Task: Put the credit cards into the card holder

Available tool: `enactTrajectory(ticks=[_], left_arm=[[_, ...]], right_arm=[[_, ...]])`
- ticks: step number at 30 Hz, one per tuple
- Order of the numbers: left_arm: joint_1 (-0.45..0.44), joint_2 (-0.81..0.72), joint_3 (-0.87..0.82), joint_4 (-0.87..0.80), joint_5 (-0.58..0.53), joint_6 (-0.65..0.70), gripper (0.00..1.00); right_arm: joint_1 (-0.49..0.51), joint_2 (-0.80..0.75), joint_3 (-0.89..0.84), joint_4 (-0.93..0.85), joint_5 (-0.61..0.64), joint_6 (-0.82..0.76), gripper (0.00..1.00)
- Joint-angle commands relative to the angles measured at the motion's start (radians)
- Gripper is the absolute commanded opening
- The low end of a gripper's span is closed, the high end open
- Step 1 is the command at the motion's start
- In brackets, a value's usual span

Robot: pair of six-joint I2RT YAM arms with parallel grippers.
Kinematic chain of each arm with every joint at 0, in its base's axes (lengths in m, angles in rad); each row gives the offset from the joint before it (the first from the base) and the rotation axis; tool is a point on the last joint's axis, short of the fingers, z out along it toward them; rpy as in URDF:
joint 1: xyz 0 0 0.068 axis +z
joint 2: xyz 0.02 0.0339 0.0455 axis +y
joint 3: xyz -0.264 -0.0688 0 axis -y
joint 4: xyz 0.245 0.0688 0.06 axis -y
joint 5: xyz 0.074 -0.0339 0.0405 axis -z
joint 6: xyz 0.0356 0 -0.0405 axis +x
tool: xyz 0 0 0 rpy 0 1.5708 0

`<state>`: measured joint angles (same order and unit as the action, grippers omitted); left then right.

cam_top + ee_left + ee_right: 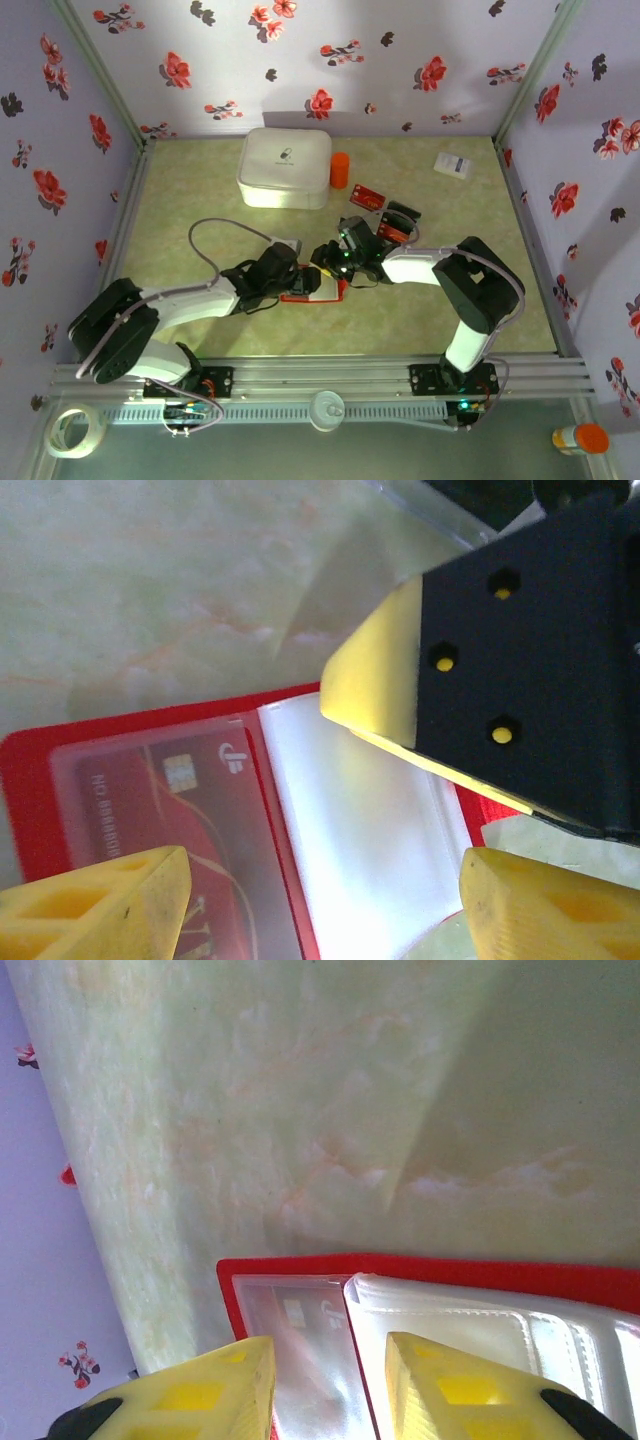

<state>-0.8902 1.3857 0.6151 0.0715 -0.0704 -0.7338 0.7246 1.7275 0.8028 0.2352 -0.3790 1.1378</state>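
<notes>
The red card holder (pixel 318 296) lies open on the table between both arms. In the left wrist view its left clear pocket holds a red credit card (pixel 170 800) with a chip, beside pale white sleeves (pixel 360 820). My left gripper (pixel 325 910) hovers over the holder (pixel 30 770), jaws wide apart and empty. My right gripper (pixel 325 1390) stands open over the holder's spine (pixel 450 1268), one finger above the card pocket, the other on the white sleeves. That right finger (pixel 380 680) shows in the left wrist view too. Both grippers (pixel 300 280) (pixel 335 262) meet at the holder.
Three loose cards (pixel 367 197) (pixel 398 228) lie just beyond the right gripper. A big white rounded box (pixel 285 167) and an orange cylinder (pixel 340 170) stand at the back. A small white box (pixel 453 165) sits back right. Flowered walls enclose the table.
</notes>
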Motion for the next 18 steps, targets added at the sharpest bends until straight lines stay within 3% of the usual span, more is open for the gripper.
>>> enactTrajectory(ticks=[1, 6, 18], left_arm=[[0.020, -0.050, -0.028, 0.004, -0.027, 0.010, 0.72], [0.035, -0.089, -0.046, 0.006, -0.028, 0.003, 0.72], [0.009, -0.034, 0.007, -0.001, 0.004, -0.024, 0.65]], right_arm=[[0.006, -0.025, 0.022, 0.015, -0.014, 0.019, 0.35], [0.012, -0.019, 0.040, 0.007, -0.010, 0.016, 0.35], [-0.030, -0.103, 0.060, -0.270, 0.123, -0.161, 0.29]])
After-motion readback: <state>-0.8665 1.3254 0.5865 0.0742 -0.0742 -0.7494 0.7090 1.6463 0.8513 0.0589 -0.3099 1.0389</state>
